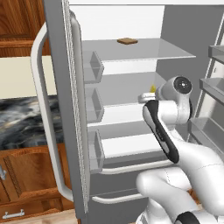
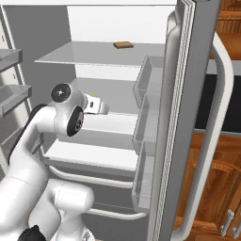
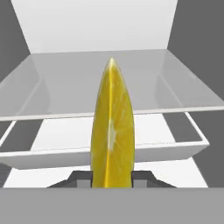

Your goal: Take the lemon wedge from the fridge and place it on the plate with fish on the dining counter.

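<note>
The bright-yellow pointed lemon wedge stands upright, clamped between the dark fingertips of the two-finger gripper. It sits inside the open grey fridge, above a middle glass shelf. A flat brown slab lies on the shelf above.

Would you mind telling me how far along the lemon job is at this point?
Done: the fridge stands open and the gripper is shut on the lemon wedge, at the middle shelf level. In hand: drawing it out of the fridge. Left: carrying it to the fish plate on the dining counter.
</note>
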Robot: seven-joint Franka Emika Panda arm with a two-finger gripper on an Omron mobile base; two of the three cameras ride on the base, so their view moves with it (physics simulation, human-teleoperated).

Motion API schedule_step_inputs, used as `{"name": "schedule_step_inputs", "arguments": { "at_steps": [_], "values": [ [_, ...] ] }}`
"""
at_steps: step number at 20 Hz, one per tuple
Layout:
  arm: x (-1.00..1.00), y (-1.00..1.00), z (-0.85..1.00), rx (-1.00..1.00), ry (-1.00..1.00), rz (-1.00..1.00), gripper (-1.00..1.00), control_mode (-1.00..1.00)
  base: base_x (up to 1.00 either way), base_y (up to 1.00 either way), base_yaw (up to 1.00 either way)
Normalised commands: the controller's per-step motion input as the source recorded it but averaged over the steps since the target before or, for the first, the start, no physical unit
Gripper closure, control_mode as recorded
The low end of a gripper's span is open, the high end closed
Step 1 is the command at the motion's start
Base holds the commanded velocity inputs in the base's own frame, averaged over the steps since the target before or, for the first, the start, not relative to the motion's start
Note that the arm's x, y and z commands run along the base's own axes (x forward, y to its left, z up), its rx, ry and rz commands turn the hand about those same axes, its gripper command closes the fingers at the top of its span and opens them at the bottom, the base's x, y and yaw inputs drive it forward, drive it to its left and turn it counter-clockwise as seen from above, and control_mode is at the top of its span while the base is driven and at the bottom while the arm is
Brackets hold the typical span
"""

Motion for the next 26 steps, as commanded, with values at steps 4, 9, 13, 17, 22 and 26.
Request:
{"name": "schedule_step_inputs", "arguments": {
  "at_steps": [4, 9, 13, 17, 22, 26],
  "values": [
    [-0.32, 0.00, -0.02, 0.00, 0.01, 0.00, 1.00, 1.00, -0.25, 0.00, 0.00],
    [0.00, 0.00, 0.00, 0.00, 0.00, 0.00, 1.00, 1.00, -1.00, -0.10, 0.08],
    [0.00, 0.00, 0.00, 0.00, 0.00, 0.00, 1.00, 1.00, -1.00, -0.03, 0.38],
    [0.00, 0.00, 0.00, 0.00, 0.00, 0.00, 1.00, 1.00, -0.73, -0.03, 0.70],
    [0.00, 0.00, 0.00, 0.00, 0.00, 0.00, 1.00, 1.00, -0.24, 0.00, 0.92],
    [0.00, 0.00, 0.00, 0.00, 0.00, 0.00, 1.00, 1.00, -0.16, 0.00, 0.93]
  ]
}}
